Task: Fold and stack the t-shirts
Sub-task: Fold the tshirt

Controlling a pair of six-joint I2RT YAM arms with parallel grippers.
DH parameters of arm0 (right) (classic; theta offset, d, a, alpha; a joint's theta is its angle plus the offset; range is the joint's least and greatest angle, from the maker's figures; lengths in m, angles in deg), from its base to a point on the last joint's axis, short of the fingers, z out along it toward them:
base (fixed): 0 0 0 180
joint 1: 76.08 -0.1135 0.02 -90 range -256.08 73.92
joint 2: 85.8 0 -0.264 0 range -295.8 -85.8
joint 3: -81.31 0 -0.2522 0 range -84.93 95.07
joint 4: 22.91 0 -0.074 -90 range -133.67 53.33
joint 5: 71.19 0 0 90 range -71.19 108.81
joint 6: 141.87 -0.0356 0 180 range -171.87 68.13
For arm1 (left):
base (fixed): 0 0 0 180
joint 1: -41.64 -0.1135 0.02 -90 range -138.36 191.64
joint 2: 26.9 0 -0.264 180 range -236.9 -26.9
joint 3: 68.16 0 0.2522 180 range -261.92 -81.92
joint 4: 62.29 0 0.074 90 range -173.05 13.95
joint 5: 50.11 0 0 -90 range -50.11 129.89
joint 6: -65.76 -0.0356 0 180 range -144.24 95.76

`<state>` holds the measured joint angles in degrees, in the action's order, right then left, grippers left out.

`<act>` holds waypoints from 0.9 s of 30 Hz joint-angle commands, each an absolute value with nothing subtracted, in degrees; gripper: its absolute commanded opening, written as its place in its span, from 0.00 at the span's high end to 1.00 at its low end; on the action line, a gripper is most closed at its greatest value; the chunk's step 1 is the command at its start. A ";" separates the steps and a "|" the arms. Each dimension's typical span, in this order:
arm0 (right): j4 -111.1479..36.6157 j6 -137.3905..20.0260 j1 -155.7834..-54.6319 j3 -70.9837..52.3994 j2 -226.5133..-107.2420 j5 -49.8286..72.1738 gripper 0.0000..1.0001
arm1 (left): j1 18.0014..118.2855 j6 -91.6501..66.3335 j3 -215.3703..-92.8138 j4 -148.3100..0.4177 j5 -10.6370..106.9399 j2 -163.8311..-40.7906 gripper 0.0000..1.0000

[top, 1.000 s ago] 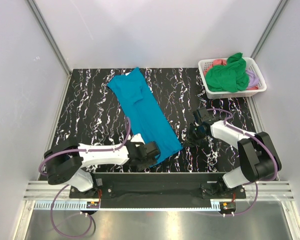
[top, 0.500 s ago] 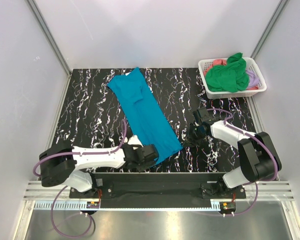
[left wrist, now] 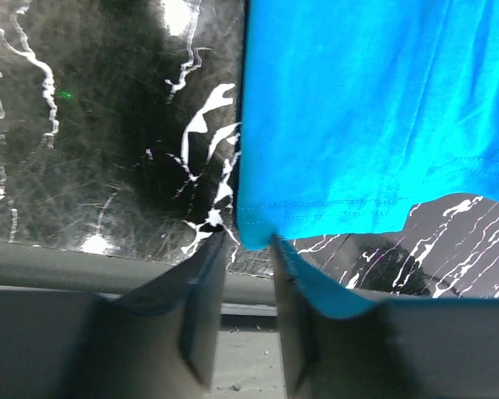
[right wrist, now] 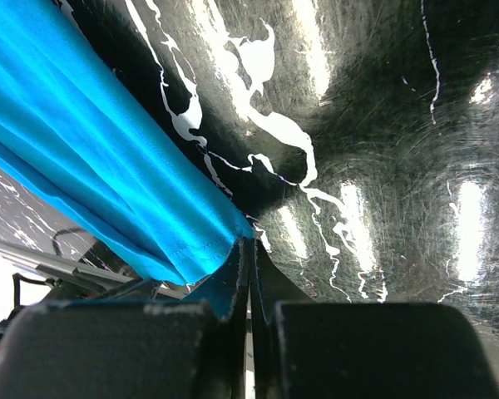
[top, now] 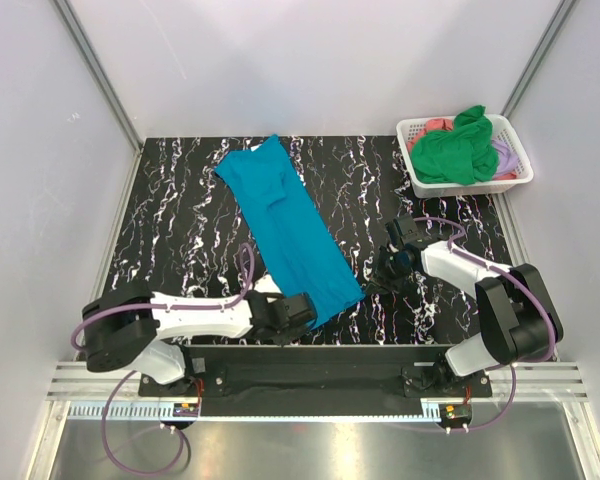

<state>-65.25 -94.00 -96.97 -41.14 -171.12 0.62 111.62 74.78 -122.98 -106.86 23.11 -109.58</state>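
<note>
The teal-blue t-shirt (top: 290, 225) lies folded into a long strip running from the back left toward the front middle of the table. My left gripper (top: 298, 310) is at its near left hem corner (left wrist: 254, 237). The left jaws stand open with a narrow gap, and that corner sits right between the fingertips (left wrist: 212, 249). My right gripper (top: 378, 278) is at the near right corner and is shut, with the hem corner (right wrist: 224, 241) pinched at its tips (right wrist: 249, 243). A bright green t-shirt (top: 450, 150) is piled in the basket with a coral-pink t-shirt (top: 438, 125) and a lilac t-shirt (top: 502, 152).
The white lattice basket (top: 520, 178) stands at the back right corner. The black marbled tabletop (top: 180, 220) shows to the left of the shirt. The table's front rail (left wrist: 150, 266) runs just below the left fingers. Pale walls close in three sides.
The left jaws have narrowed around the shirt's near left corner, and the left gripper has shifted slightly toward the front edge. The right arm and the shirt have not moved.
</note>
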 commanded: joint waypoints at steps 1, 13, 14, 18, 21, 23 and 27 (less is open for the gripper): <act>-65.67 -92.65 -97.35 -41.16 -169.56 -0.61 1.00 | 112.13 74.03 -125.94 -106.28 21.43 -112.24 0.79; -74.64 -91.16 -97.35 -36.59 -160.95 5.19 1.00 | 113.19 74.72 -130.88 -115.25 19.41 -104.79 1.00; -74.47 -91.15 -97.35 -36.15 -161.20 5.36 1.00 | 113.01 74.99 -130.44 -114.73 19.15 -103.82 1.00; -74.64 -90.37 -97.35 -30.81 -165.68 5.28 1.00 | 110.91 75.61 -127.19 -111.48 20.20 -100.47 1.00; -74.20 -89.58 -97.44 -26.33 -170.07 5.19 1.00 | 108.02 73.59 -125.61 -108.66 22.04 -100.29 1.00; -74.11 -88.96 -97.35 -23.77 -173.05 5.37 1.00 | 105.12 70.96 -125.17 -106.74 22.83 -100.12 1.00; -74.29 -88.17 -97.35 -15.70 -178.68 5.72 1.00 | 97.82 64.19 -126.57 -105.93 24.68 -100.82 1.00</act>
<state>-74.49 -89.95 -96.99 -22.12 -175.57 4.38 102.09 69.93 -125.45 -108.91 23.40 -100.92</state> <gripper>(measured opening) 0.010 0.012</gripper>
